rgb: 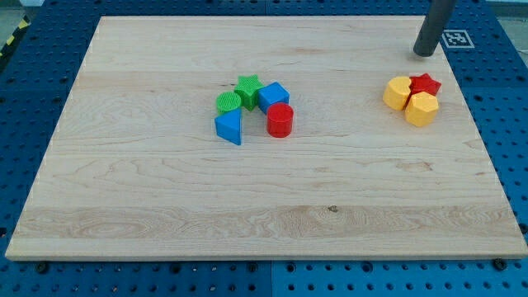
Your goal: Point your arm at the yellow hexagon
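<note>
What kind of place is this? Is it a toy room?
Probably a robot lab, not a toy room. A wooden board sits on a blue pegboard bench, a printed marker tag lies nearby, and my tip stands over bare board beyond the yellow hexagon.

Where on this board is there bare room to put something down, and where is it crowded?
Bare: everything on the view's left of the blue triangular block, the whole bottom strip, and the gap between the red cylinder and yellow hexagon. Crowded: both clusters; my tip stands just beyond the right one.

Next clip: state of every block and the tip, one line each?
tip: over bare board just beyond the yellow/red cluster, touching nothing
yellow hexagon: flat, touching yellow block and red star
yellow block: beside red star
red star: flat
green star, green cylinder, blue cube, red cylinder, blue triangle: clustered mid-board
</note>
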